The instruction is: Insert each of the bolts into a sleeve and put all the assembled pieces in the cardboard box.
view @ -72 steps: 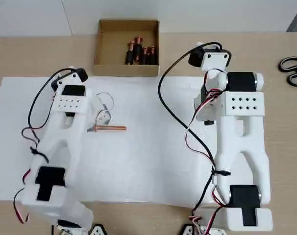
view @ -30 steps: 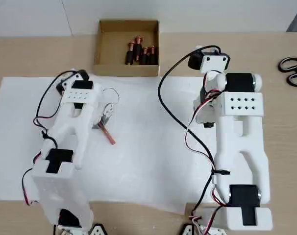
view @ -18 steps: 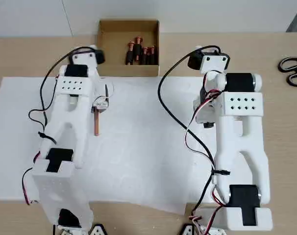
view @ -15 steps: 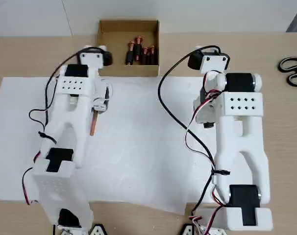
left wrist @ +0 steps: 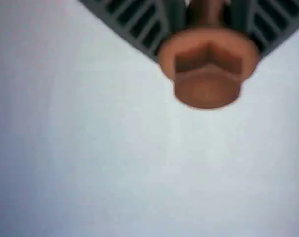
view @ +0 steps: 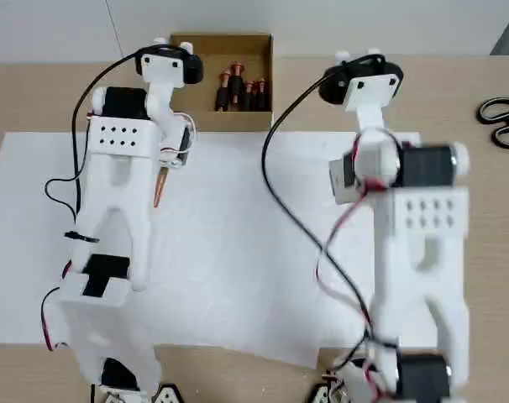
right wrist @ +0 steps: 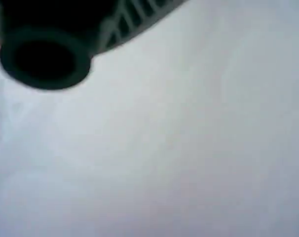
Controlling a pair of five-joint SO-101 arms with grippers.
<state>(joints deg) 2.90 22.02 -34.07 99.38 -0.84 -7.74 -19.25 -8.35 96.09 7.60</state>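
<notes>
**Bolt up, sleeve up**

Your left tool [left wrist: 206, 11] is clenched on the bolt [left wrist: 207, 74], which has come off the paper [view: 238, 252] and swung toward the box [view: 191, 84]. Your right tool [right wrist: 53, 22] grips a sleeve [right wrist: 45, 61], and that arm has just risen. With both parts airborne, mating them looks next.

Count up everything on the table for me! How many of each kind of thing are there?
Robot arms: 2
Cardboard box: 1
Assembled pieces in the box: 4, as far as I can tell
Copper bolt: 1
Black sleeve: 1
Scissors: 1
White paper sheet: 1
Total: 11
</notes>
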